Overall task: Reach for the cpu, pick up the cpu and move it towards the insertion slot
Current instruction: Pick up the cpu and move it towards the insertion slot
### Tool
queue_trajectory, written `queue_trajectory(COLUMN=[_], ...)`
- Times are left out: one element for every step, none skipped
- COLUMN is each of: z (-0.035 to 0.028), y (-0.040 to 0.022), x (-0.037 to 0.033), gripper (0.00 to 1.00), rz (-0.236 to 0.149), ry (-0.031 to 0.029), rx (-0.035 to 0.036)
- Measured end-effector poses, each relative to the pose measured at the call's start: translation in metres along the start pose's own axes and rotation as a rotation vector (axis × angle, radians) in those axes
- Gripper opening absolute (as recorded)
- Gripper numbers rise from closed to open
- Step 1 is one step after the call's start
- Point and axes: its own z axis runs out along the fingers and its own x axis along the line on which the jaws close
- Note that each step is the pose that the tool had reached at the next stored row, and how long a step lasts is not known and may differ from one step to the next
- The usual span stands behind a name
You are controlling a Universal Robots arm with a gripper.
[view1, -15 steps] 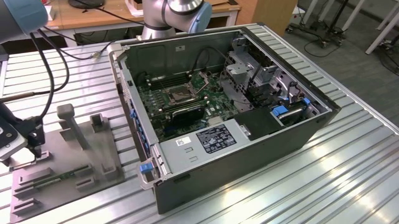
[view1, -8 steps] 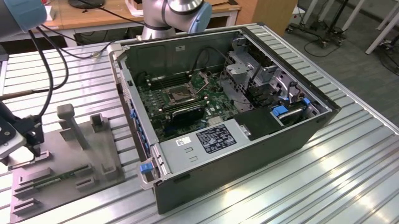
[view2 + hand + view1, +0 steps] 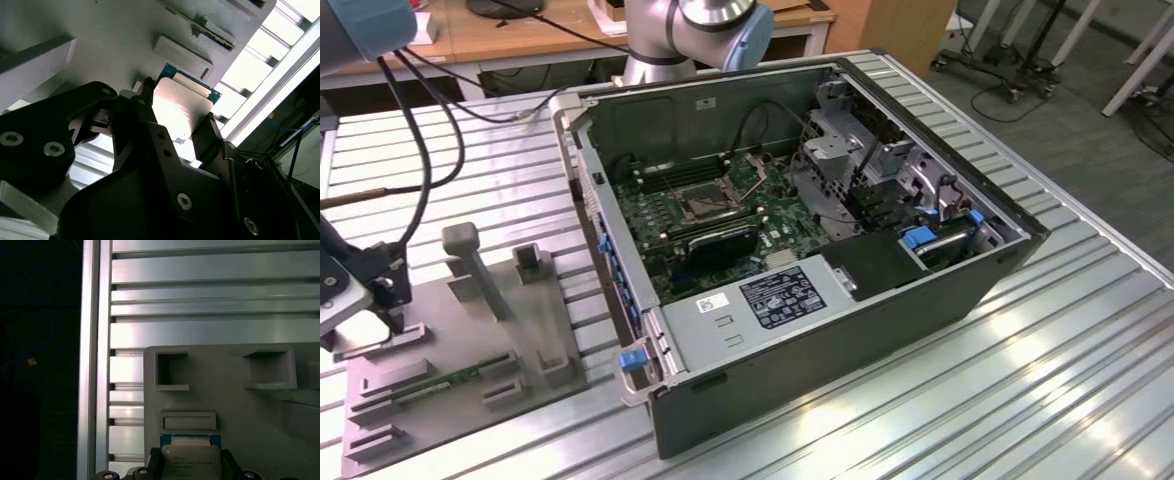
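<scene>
A table [image 3: 1067, 380] of ribbed, brushed aluminium slats carries 1 open computer case [image 3: 854, 340] of dark sheet metal. At 8 o'clock from the case in the exterior view lies 1 matte grey plastic tray [image 3: 520, 400]. 2 blocky upright posts [image 3: 467, 265] rise from the tray, and 1 long narrow green memory stick [image 3: 447, 382] lies in a groove of it.

Inside the case, the green motherboard [image 3: 781, 190] holds 1 insertion slot [image 3: 700, 205], a square dark socket with a silvery frame. It lies at about 10 o'clock from the case's centre and well apart from the tray.

The gripper [image 3: 177, 107] is black, angular and bolted, and sits low over the tray at 9 o'clock in the exterior view. Its 2 fingers [image 3: 213, 135] are closed against 2 opposite edges of the cpu [image 3: 185, 100], 1 thin square chip with a smooth pale metal top and a greenish rim. The chip is at the tray, just beside 1 shallow rectangular raised frame [image 3: 188, 421]. Past that frame, the first wrist view shows 2 square recesses [image 3: 172, 371] with sharp moulded walls.
</scene>
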Motion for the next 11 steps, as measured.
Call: queue_trajectory(z=[-0.0007,-0.0015,-0.0022,-0.0029,-0.0037,-0.0045,-0.0051,-0.0057,-0.0064,-0.007,-0.0077], y=[0.0,0.0001,0.0001,0.0001,0.0001,0.0002,0.0002,0.0002,0.0003,0.0003,0.0003], x=[0.0,0.0,0.0,0.0,-0.0001,-0.0001,-0.0001,-0.0001,-0.0001,-0.0001,-0.0001], gripper=[0.55,0.55,0.55,0.55,0.55,0.55,0.55,0.55,0.55,0.55,0.55], rz=[0.0,0.0,0.0,0.0,0.0,0.0,0.0,0.0,0.0,0.0,0.0], ry=[0.0,0.0,0.0,0.0,-0.0001,0.0,0.0,0.0,0.0001,-0.0001,0.0], rx=[0.0,0.0,0.0,0.0,0.0,0.0,0.0,0.0,0.0,0.0,0.0])
